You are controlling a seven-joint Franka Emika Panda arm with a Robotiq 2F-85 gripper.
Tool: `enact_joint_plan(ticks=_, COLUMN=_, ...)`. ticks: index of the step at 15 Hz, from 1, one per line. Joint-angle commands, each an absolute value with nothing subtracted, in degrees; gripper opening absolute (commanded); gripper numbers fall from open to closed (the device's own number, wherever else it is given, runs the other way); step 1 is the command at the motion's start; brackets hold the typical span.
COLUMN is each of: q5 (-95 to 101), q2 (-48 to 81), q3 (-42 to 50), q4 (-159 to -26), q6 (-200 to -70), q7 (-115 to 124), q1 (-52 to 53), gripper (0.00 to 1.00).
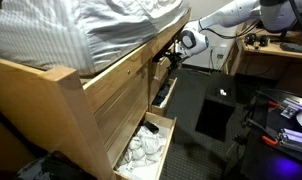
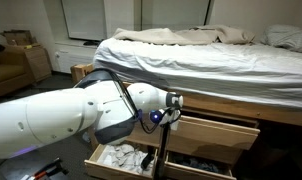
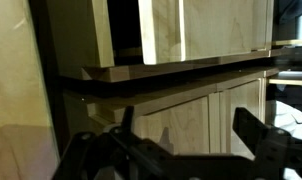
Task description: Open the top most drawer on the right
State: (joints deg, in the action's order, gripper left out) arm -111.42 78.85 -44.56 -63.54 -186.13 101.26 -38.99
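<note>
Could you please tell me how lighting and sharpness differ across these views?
Wrist view: dim, the gripper a dark, soft silhouette, with a bright streak down the wood panel. In an exterior view the arm looms large and blurred near the lens. In an exterior view the floor is nearly black, the bedding well lit.

The pale wooden bed frame (image 1: 101, 100) is smooth timber with visible grain and a soft satin sheen, and the light wood upper drawer (image 2: 219, 132) has the same finish. In the wrist view a pale wood panel (image 3: 191, 40) catches a bright streak at twelve o'clock. The striped grey-white cloth bedding (image 1: 81, 30) is matt and rumpled. The white plastic robot arm (image 2: 51, 120), at eight o'clock, is glossy; the black gripper (image 3: 186, 128) is dull. The crumpled white stuff (image 2: 121, 157) looks soft, cloth or paper I cannot tell. The dark floor (image 1: 191, 155) is matt
</note>
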Motion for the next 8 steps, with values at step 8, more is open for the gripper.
enact_joint_plan(ticks=8, q5=-111.2, q2=80.9, q3=-41.5, q4=-53.2, q6=-187.6, q7=102.7, q1=-33.5, gripper=1.00)
